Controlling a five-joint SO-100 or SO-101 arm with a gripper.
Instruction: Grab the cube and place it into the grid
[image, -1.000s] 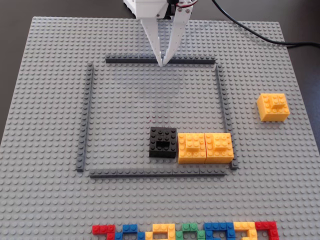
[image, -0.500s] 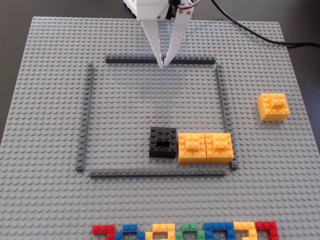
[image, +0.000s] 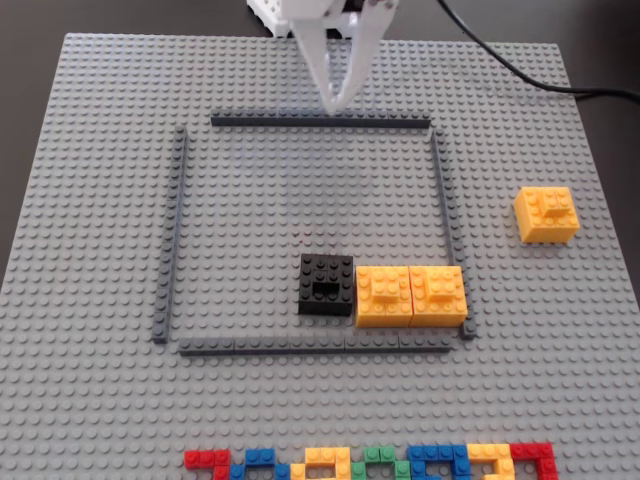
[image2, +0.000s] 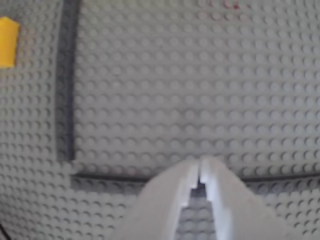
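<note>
In the fixed view the cube (image: 546, 214), a yellow-orange block with a small raised piece on top, sits on the grey baseplate to the right of the grid (image: 260, 121) and outside it. The grid is a square of thin dark grey strips. My white gripper (image: 336, 108) hangs over the grid's far strip, shut and holding nothing, far from the cube. In the wrist view the gripper (image2: 199, 165) has its fingertips pressed together above that strip. A side strip of the grid (image2: 67, 75) runs up the left, and the cube (image2: 7, 42) shows as a yellow patch at the left edge.
Inside the grid's near right corner sit a black block (image: 326, 284) and two yellow blocks side by side. A row of small multicoloured bricks (image: 370, 464) lines the near edge. A black cable (image: 520, 75) crosses the far right corner.
The shut gripper has drawn back toward the far edge and slightly right, its tips now just beyond the grid's far strip. The blocks have not moved.
</note>
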